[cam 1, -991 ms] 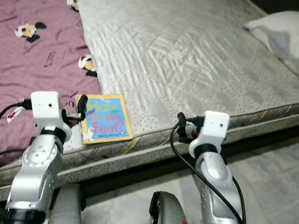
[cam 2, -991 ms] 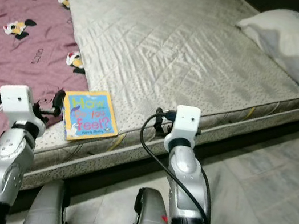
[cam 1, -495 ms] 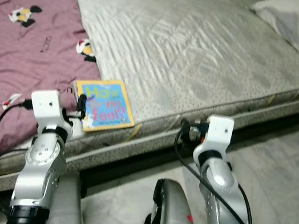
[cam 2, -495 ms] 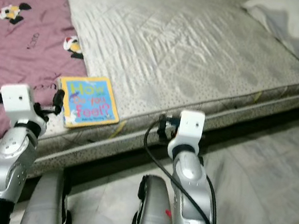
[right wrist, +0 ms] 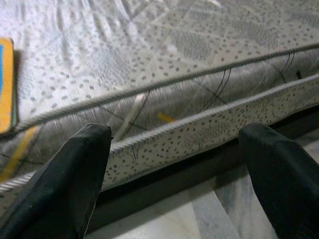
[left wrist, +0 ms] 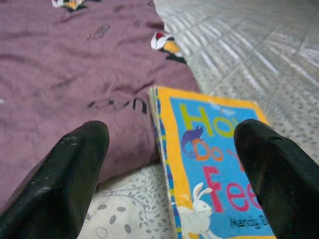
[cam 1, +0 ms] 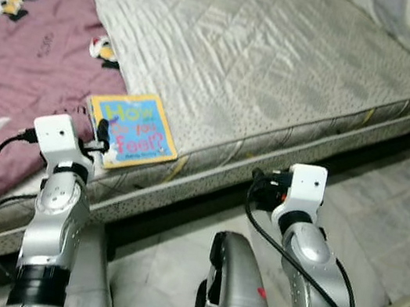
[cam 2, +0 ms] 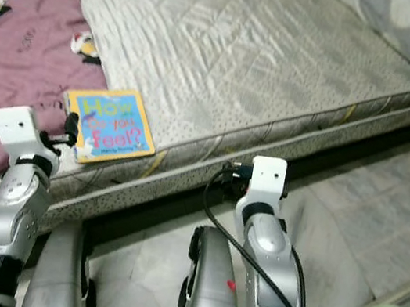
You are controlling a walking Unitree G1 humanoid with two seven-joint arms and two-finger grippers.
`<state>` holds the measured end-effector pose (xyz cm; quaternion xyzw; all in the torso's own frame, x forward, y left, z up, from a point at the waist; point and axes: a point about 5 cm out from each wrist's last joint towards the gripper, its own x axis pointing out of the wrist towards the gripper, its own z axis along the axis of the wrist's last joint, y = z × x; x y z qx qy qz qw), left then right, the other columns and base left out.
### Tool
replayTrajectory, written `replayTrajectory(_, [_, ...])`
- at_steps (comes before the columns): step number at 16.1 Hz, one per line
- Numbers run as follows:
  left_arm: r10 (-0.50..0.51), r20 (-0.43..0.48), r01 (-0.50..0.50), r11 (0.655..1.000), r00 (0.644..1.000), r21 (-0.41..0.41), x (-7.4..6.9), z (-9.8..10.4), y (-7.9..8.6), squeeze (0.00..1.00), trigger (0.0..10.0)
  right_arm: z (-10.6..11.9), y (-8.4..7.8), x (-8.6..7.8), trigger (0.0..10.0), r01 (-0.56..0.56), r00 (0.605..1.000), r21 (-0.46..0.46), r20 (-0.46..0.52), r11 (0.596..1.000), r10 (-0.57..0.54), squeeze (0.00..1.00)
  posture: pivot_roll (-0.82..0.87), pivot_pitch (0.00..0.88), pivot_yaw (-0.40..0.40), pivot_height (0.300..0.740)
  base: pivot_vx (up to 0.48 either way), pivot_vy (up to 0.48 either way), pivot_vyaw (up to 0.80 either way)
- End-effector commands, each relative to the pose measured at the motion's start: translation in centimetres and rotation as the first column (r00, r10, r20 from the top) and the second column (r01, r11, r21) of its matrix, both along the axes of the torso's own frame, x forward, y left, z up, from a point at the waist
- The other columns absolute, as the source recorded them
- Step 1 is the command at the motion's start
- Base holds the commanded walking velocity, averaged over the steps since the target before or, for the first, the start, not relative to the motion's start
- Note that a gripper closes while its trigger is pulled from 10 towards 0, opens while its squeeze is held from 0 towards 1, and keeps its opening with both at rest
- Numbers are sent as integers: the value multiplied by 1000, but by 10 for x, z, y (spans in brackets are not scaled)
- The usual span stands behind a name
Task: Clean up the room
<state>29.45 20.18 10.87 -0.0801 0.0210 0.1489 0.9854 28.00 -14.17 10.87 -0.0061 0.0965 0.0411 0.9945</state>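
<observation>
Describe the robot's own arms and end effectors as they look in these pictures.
Both arms are silver with rounded, glossy shells and black bands near the lower joints. Each wrist carries a white boxy camera housing, with black cables looping down along the arm. A small red mark sits on the body between them. The left end effector and right end effector each have two long, matte black fingers with blunt rounded tips.

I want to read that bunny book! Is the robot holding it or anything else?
Nothing is held. The left gripper is open, its fingers spread just short of the book lying on the mattress. The right gripper is open too, facing the mattress side.
</observation>
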Motion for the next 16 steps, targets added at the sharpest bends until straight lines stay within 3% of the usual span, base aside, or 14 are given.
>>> replayTrajectory(1, [16,-15,-16,1000,1000,-3,0,-4,5,0,10000,3,-1,-1,10000,2,1000,-3,2,1000,-2,0,-110,176,-33,484,0,0,0])
replayTrajectory(3, [32,-6,-32,999,999,-5,4,-2,8,0,10000,3,-1,-1,10000,0,1000,-6,1,1000,0,0,-117,168,-37,464,0,0,0])
replayTrajectory(12, [79,-2,-79,995,997,-53,21,-7,18,0,10000,6,-6,1,10000,13,1000,-34,13,999,-12,0,-148,148,-39,464,0,0,0])
replayTrajectory(16, [83,-12,-84,992,996,-91,28,-12,14,0,10000,6,-12,0,10000,20,1000,-54,14,998,-19,0,-168,140,-42,464,0,0,0])
